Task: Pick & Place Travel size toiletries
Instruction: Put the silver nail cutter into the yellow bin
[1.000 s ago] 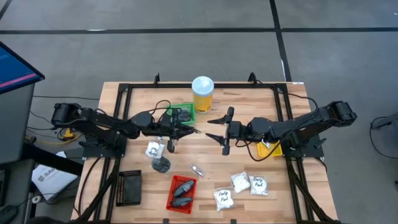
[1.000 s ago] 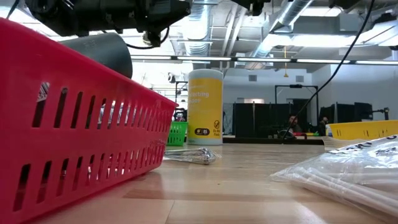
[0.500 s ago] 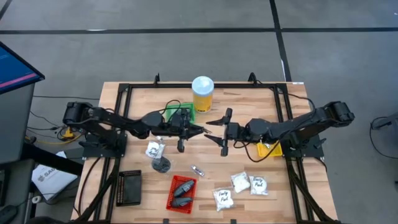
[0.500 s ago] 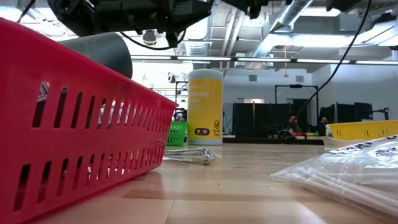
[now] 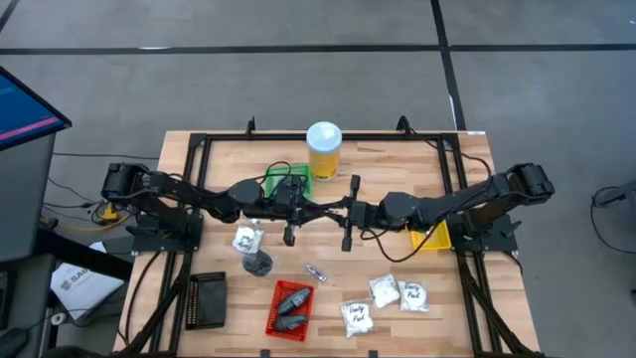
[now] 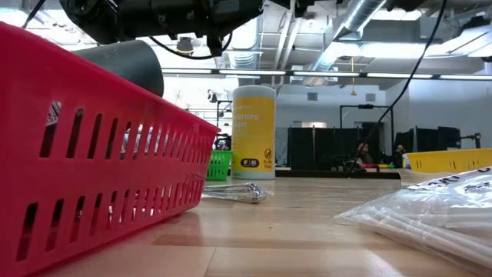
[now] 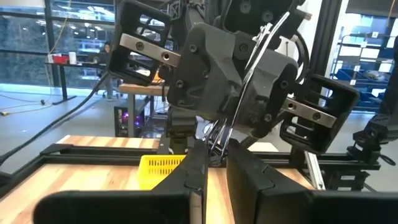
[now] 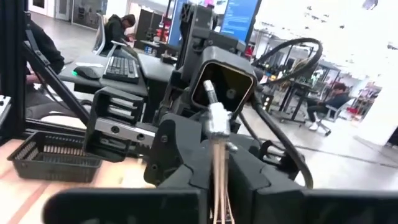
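Two arms on one skinny tube (image 8: 217, 163) is where it can get sketchy. The left arm (image 5: 189, 194) and right arm (image 5: 467, 199) both reach in level over the middle of the tabletop (image 5: 383, 159), wrists nose to nose, fingertips meeting well above the wood.

The left jaws are pinched narrow with the silvery tube in them. The right jaws are closed on the same tube from the other end, and it runs straight out between the fingers toward the left wrist.

My worry: if either arm pulls away while both are clamped, that thin tube probably bends or gets yanked crooked. If the left lets go and the right only has the tip, I'd guess it pivots and drops, maybe rolling off somewhere between the trays. The wrists are also close enough that a small sideways nudge could knock them together.

The other toiletries sit nearer the front edge, with sachets (image 5: 388, 290) to the right of the red tray (image 5: 270, 316).
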Tool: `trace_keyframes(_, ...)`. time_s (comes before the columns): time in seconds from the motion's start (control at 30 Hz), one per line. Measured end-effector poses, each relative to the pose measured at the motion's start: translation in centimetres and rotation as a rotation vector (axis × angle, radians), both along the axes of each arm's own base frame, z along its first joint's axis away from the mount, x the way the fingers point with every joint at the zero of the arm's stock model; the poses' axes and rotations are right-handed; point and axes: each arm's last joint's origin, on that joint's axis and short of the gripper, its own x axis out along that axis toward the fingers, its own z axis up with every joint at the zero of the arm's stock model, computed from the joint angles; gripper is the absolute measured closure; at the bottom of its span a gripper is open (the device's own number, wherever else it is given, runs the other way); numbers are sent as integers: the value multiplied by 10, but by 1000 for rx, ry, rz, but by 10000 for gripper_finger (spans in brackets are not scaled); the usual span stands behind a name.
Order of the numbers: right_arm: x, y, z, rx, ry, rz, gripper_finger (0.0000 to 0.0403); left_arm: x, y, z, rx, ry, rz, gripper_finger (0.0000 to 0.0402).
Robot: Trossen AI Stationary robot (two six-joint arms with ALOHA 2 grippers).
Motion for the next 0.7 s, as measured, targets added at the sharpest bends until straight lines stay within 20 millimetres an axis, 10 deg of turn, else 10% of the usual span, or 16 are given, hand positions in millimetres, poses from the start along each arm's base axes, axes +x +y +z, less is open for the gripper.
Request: trace_keyframes(0.7, -6, -1, -3, 25, 85, -40, 403, -5, 1, -1, 29, 96, 21, 272)
